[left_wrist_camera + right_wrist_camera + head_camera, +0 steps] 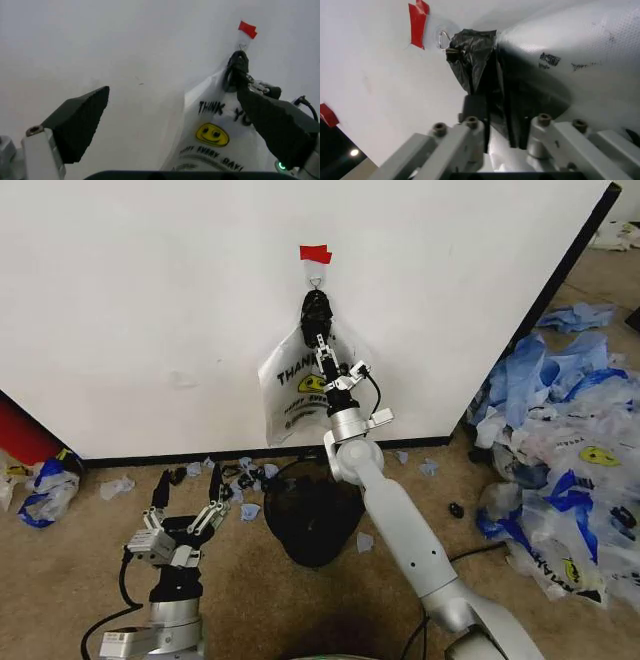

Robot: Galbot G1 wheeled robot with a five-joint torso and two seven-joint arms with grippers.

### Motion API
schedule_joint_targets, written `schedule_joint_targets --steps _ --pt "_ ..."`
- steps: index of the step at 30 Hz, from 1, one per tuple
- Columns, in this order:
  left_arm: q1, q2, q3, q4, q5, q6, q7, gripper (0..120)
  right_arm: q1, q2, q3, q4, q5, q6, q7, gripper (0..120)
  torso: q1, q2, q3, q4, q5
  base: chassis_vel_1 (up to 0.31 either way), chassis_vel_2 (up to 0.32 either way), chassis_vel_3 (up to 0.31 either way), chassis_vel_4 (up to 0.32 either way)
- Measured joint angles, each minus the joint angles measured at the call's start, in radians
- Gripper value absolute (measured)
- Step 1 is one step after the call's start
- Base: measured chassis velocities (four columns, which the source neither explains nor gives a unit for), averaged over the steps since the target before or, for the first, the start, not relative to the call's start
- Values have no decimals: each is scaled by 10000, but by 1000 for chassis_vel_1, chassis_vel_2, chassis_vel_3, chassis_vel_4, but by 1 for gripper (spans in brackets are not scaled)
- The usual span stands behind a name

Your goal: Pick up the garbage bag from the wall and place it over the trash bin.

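- My right end effector [318,315] was closed on the dark bunched handles of the thin translucent white plastic garbage bag [292,395], which hung from the small metal hook [443,39] on the plain white wall [150,300].
- My left end effector [185,502] waited open, held up in front of the wall.
- The round black wire-mesh trash bin [312,520] below stood unlined; lifting and fitting remained.
- Print read "THANK YOU" with a yellow smiley.

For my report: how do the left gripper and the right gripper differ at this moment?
The left gripper is open, held up in front of the wall; the right gripper is raised to the garbage bag on the wall, shut on its dark handle below the hook. Both point toward the wall.
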Motion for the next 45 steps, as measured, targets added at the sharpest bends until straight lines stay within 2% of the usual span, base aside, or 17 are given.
schedule_joint_targets --steps 4,12,19,26,27,33,35,45 --pt "22 18 11 0 0 -7 0 100 3 14 -14 -8 23 -8 10 0 0 0 0 0 0 0 0 0 0" --pt "-5 62 29 29 -13 -22 -1 100 -363 -320 -171 657 49 23 171 0 0 0 0 1 1 0 0 0 0" --pt "-91 94 119 132 -9 -41 -2 100 -1186 -1327 -522 2021 166 75 296 0 0 0 -1 3 1 0 0 0 0" --pt "-209 199 154 162 -15 -41 -23 100 -2868 -3334 -781 4276 186 188 534 0 0 0 -1 -1 2 0 0 0 0" --pt "-209 199 154 162 -15 -41 -23 100 -2868 -3334 -781 4276 186 188 534 0 0 0 -1 -1 2 0 0 0 0" --pt "-215 212 171 129 10 -55 -24 100 -4046 -4488 -800 5815 145 363 871 0 -1 1 -1 1 2 0 0 0 0" --pt "-212 213 173 126 20 -62 -24 100 -4153 -4593 -801 5953 141 379 917 0 -1 1 -1 1 2 0 0 0 0" --pt "-193 315 125 88 36 -174 -35 100 -5814 -6090 -543 7407 -261 627 1319 0 -1 1 -1 1 2 0 0 0 0"
